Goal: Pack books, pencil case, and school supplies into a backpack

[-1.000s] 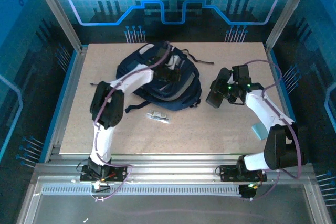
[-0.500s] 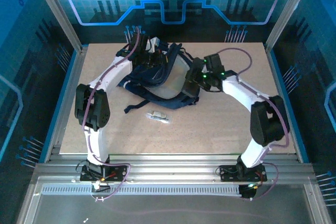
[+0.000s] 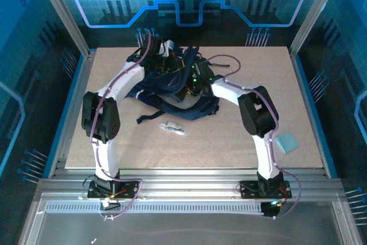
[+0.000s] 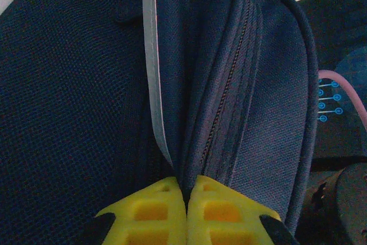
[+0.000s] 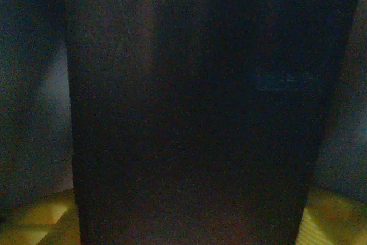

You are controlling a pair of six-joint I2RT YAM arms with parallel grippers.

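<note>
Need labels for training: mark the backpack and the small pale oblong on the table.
backpack (image 4: pixel 69 84), left wrist view, broad navy fabric panel
small pale oblong (image 3: pixel 173 127), top external view, its middle

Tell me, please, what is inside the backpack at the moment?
The right gripper reaches into the backpack, with a dark flat thing between its fingers. The left gripper pinches the fabric. Whatever else lies inside is covered by fabric and shadow.

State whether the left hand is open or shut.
Shut: the left hand has its yellow fingers pressed together on a backpack fold.
</note>
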